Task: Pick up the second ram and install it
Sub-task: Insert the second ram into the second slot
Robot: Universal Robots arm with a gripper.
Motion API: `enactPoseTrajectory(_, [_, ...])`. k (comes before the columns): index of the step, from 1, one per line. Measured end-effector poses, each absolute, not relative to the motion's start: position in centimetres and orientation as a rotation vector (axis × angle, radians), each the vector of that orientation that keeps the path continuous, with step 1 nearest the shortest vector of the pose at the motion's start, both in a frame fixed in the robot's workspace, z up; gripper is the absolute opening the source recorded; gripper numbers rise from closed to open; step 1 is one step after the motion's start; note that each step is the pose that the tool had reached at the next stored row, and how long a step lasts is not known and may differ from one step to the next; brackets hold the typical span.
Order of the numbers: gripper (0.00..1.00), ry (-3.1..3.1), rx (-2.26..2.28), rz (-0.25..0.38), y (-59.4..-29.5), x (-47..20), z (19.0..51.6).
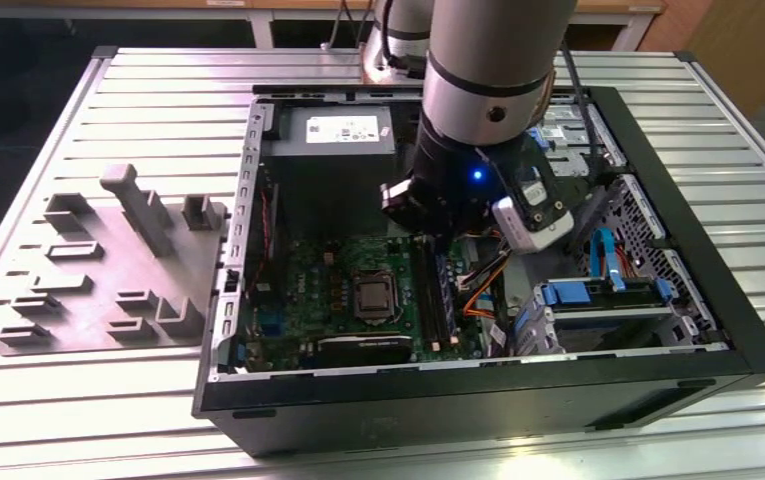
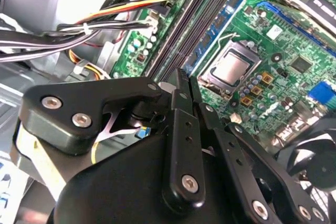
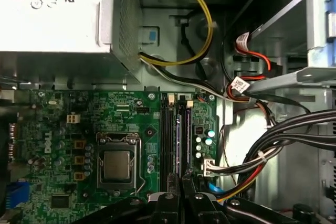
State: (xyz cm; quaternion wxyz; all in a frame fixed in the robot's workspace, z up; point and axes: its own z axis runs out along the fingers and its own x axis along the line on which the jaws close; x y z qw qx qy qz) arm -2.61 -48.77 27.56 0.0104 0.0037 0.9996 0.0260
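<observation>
Currently: gripper point(image 3: 182, 182) inside the open computer case point(image 1: 489, 385), low over the motherboard point(image 3: 131, 108); jaws drawn together, tips nearly touching in both wrist views. Second ram point(image 3: 178, 140): thin blue-green strip, edge-on among the long black slots, beside the processor socket point(image 3: 116, 163), one end at the fingertips; whether the jaws pinch it cannot be told. Grey power supply point(image 3: 52, 14) beyond the slots; bundled cables point(image 3: 273, 150) on the side away from the socket

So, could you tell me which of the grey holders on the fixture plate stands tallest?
The long narrow upright on the fixture plate; it rises above the squat blocks around it, like the one between it and the computer case.
</observation>
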Motion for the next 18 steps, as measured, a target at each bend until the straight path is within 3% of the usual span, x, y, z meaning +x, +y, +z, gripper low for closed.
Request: enactPoseTrajectory(18, [0.13, 3.119, 0.0, 0.089, -48.9, -3.1, 24.7])
